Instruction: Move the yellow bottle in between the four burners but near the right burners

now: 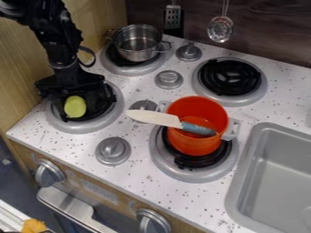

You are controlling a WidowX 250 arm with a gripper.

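The black gripper [72,88] hangs over the front left burner [80,127], at the upper left of the camera view. Just below it is the rounded yellow-green end of the yellow bottle [75,107]; the rest of the bottle is hard to make out against the dark coil and gripper. The other burners are the back left one [124,70], the back right one [258,89] and the front right one [167,167].
An orange pot [193,109] stands on the front right burner, a knife [155,118] lying across it. A steel pot [137,43] sits on the back left burner. Between the burners are grey knobs, among them one [169,79] near the middle. A sink [276,177] lies right.
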